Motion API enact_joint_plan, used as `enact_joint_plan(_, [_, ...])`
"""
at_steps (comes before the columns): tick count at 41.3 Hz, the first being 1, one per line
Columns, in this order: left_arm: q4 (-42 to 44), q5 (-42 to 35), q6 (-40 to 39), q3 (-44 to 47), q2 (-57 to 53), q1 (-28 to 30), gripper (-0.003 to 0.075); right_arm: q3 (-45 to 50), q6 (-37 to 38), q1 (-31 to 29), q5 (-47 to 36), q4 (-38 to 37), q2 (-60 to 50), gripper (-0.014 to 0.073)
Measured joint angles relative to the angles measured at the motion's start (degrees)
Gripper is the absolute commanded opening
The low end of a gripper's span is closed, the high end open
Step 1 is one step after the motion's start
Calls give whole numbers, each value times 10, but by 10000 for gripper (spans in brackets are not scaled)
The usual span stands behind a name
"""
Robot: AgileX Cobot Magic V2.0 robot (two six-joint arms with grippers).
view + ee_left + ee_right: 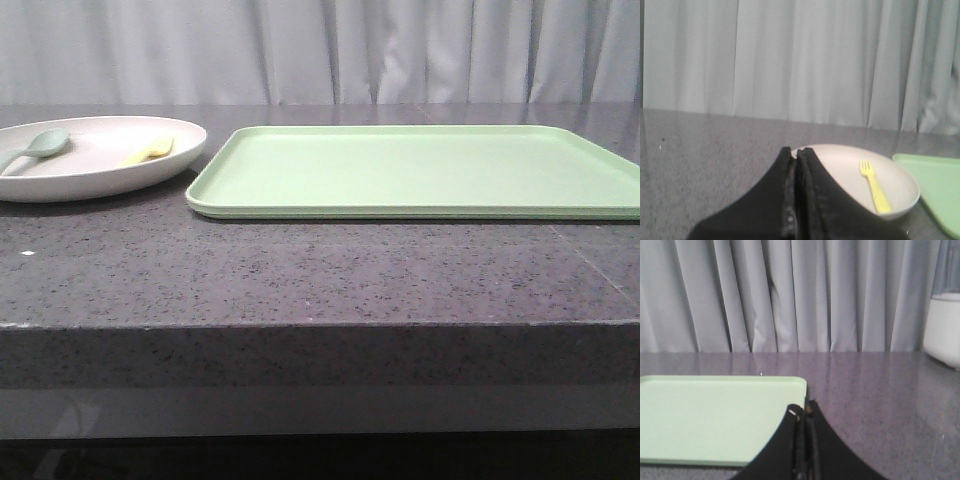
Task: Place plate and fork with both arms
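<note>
two hands pressed closed, left hand before plate, right hand beside tray

A staged test setup, like a lab, is suggested rather than a lived-in room. A speckled grey stone bench is backed by plain pale curtains, and only tableware is laid out.
</note>
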Motion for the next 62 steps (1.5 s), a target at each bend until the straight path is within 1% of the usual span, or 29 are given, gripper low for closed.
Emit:
enact_joint_plan(6, [0,69,0,-113,26,0,-20,-98,0,0,73,0,13,-88])
enact_joint_plan(12, [0,160,0,-212,92,0,-20,-191,0,0,146,0,73,-88])
enact_joint_plan(15, [0,210,0,-245,127,0,-20,-227,0,0,187,0,112,-88])
enact_joint_plan(19, [0,244,0,-266,166,0,-20,-258,0,0,228,0,157,-88])
enact_joint_plan(25, [0,264,0,-268,203,0,-20,-268,0,0,251,0,214,-88])
enact_joint_plan(31, [0,265,0,-268,223,0,-20,-268,0,0,257,0,253,-88])
enact_joint_plan(51, [0,267,0,-268,228,0,-19,-268,0,0,257,0,269,-82])
enact_joint_plan(54, [0,267,0,-268,228,0,8,-268,0,0,257,0,269,-27])
enact_joint_plan(56, [0,267,0,-268,228,0,69,-268,0,0,257,0,269,62])
enact_joint_plan(57, [0,267,0,-268,228,0,120,-268,0,0,257,0,269,129])
enact_joint_plan(58, [1,267,0,-268,228,0,198,-268,0,0,257,0,269,223])
enact_joint_plan(59, [4,267,0,-268,228,0,250,-268,0,0,257,0,269,279])
enact_joint_plan(60, [6,267,0,-268,228,0,321,-268,0,0,257,0,269,353])
enact_joint_plan(62, [14,267,0,-268,228,0,439,-268,0,0,257,0,270,463])
